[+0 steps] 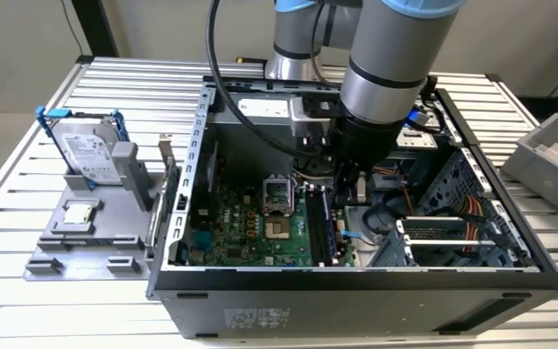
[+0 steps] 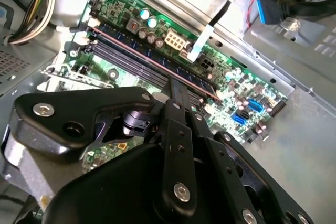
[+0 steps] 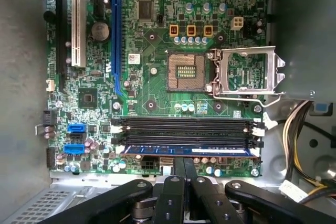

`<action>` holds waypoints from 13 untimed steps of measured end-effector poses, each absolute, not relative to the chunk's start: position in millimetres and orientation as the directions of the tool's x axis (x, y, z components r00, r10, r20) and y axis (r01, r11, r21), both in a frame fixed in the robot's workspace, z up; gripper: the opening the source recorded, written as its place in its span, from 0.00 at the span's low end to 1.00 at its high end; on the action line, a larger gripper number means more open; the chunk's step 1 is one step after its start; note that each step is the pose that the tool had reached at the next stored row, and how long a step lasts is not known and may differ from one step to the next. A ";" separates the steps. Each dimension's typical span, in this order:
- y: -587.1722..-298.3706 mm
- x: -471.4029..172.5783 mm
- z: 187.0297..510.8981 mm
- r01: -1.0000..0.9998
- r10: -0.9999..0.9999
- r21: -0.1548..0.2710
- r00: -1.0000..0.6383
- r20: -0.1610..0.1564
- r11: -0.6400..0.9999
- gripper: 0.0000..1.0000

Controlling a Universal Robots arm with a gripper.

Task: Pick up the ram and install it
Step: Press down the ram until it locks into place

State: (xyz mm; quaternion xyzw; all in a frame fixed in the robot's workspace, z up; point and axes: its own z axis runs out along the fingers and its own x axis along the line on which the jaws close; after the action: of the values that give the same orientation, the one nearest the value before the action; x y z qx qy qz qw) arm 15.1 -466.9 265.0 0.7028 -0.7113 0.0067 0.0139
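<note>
Slatted aluminium bench (image 1: 27, 182) carries an open computer case (image 1: 357, 280) lying on its side, motherboard (image 3: 157, 40) facing upward. The ram (image 3: 189, 151) stands on edge in the slot nearest the motherboard's edge, beside the empty black slots (image 3: 184, 127); its long axis runs parallel to those slots, and white latches sit at the slot ends. In the second wrist view the ram (image 2: 157, 59) appears as a thin dark stick running diagonally across the board. In the exterior view it (image 1: 320, 225) runs from the case's front wall back toward the arm.

The gripper (image 3: 185, 167) hangs directly over the ram, about mid-length, its two narrow black fingers (image 3: 179, 165) drawn close together just above, or touching, the stick's top edge; contact cannot be confirmed. In the exterior view the gripper (image 1: 349, 190) reaches down inside the case from the grey arm (image 1: 391, 65).

The socket (image 3: 185, 71) lies open beside its raised metal frame (image 3: 247, 72). Outside the case, toward the exterior view's left, a grey fixture (image 1: 90, 233) on the bench holds a hard drive (image 1: 90, 149) in a blue bracket and a small square chip (image 1: 78, 212).
</note>
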 end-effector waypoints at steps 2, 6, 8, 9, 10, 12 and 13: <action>-466.9 15.1 267.9 -1.000 -0.999 0.010 -0.012 0.030 0.012 0.00; -466.9 15.2 271.9 -1.000 -0.999 0.010 -0.012 0.031 0.012 0.00; -466.9 15.2 275.4 -1.000 -0.999 0.010 -0.012 0.032 0.012 0.00; -466.9 15.2 277.2 -1.000 -0.999 0.010 -0.012 0.032 0.012 0.00; -466.9 15.2 278.7 -1.000 -0.999 0.010 -0.012 0.033 0.012 0.00; -466.9 15.1 282.0 -1.000 -0.999 0.010 -0.012 0.033 0.012 0.00; -466.9 15.1 283.7 -1.000 -0.999 0.010 -0.012 0.033 0.012 0.00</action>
State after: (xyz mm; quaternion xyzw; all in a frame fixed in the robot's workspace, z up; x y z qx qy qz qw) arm 15.1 -466.9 283.7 0.7027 -0.7113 0.0079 0.0152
